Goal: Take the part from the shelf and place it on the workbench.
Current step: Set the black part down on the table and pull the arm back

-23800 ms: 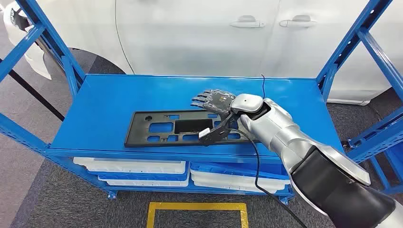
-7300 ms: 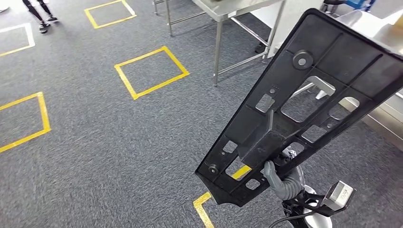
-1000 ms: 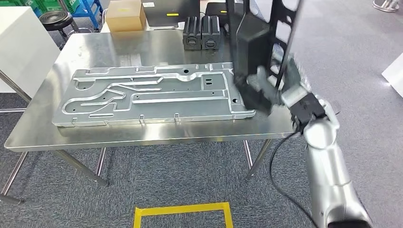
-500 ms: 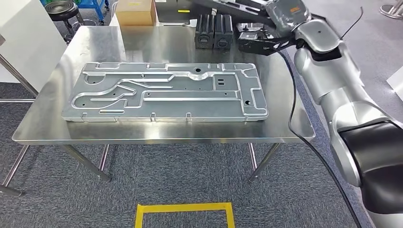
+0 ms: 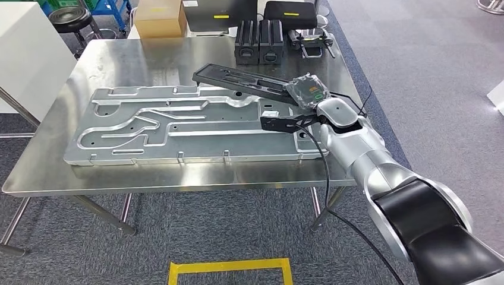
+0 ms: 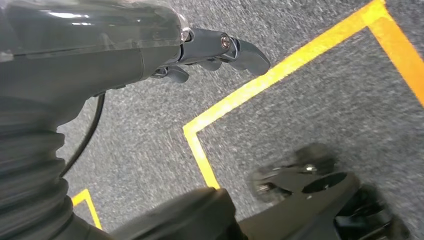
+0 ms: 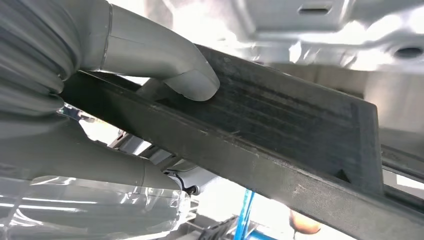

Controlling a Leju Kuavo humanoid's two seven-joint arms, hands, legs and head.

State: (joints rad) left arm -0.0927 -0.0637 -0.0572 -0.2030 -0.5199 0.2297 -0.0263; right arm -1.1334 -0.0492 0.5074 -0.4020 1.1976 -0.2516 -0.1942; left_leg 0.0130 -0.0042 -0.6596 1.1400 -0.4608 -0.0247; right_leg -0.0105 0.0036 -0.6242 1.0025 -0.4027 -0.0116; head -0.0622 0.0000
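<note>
Raised since before, the black part (image 5: 243, 81) hangs over the workbench (image 5: 178, 172), right hand (image 5: 306, 92) fingers (image 7: 165, 65) grasping it.

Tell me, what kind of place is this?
Probably a factory or workshop training floor: a stainless steel workbench bearing a large stamped metal panel, yellow floor markings, and grey carpet.

The part (image 5: 243, 79) was matt black plastic, finely ribbed beside the fingers (image 7: 192, 82), which were smooth grey plastic. The surface (image 5: 148, 178) was brushed, reflective steel; the stamped panel (image 5: 178, 124) dull silver metal.
</note>
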